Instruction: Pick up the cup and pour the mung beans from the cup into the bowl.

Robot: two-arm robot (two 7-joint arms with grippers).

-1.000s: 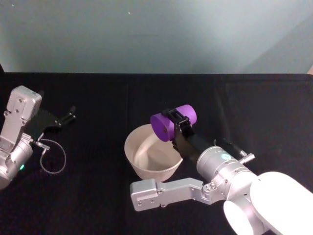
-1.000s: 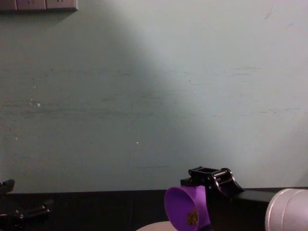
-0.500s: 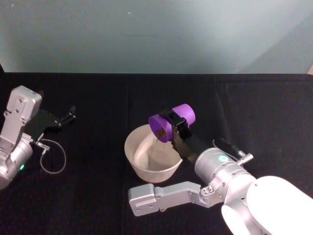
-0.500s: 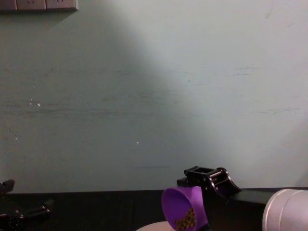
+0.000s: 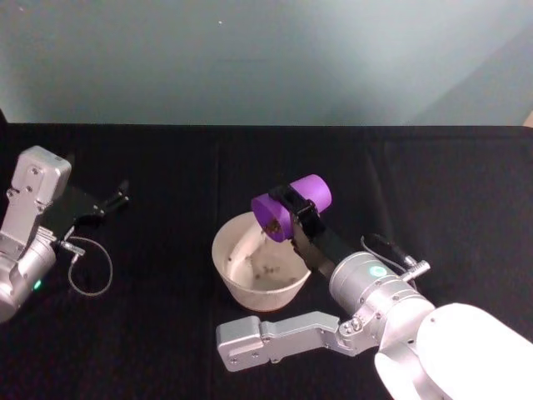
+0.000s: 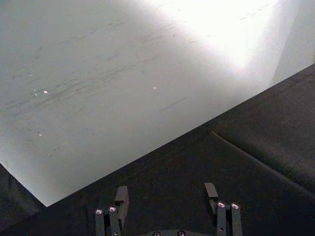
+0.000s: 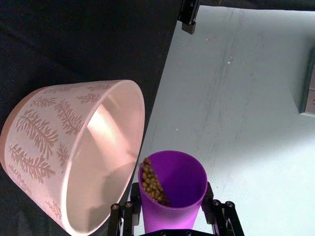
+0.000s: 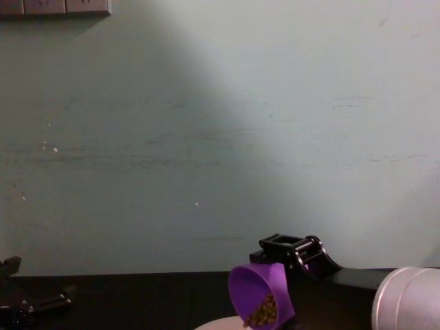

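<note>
My right gripper (image 5: 296,208) is shut on the purple cup (image 5: 287,206), tipped on its side with its mouth over the bowl (image 5: 229,275). The bowl is pale pinkish-white with a fern pattern outside (image 7: 44,128). Mung beans (image 7: 151,183) lie against the cup's lower lip, and in the chest view the mung beans (image 8: 260,313) spill at the mouth of the cup (image 8: 258,289). A few beans (image 5: 268,268) lie on the bowl's floor. My left gripper (image 5: 112,200) rests open at the far left of the table, nothing between its fingers (image 6: 120,199).
A black cloth (image 5: 433,192) covers the table. A thin cable loop (image 5: 87,271) lies beside my left arm. A pale wall (image 5: 266,58) stands behind the table's far edge.
The right gripper has tipped the cup further toward the bowl. The beans have slid to the cup's lip and some now lie in the bowl. The left arm has not moved.
</note>
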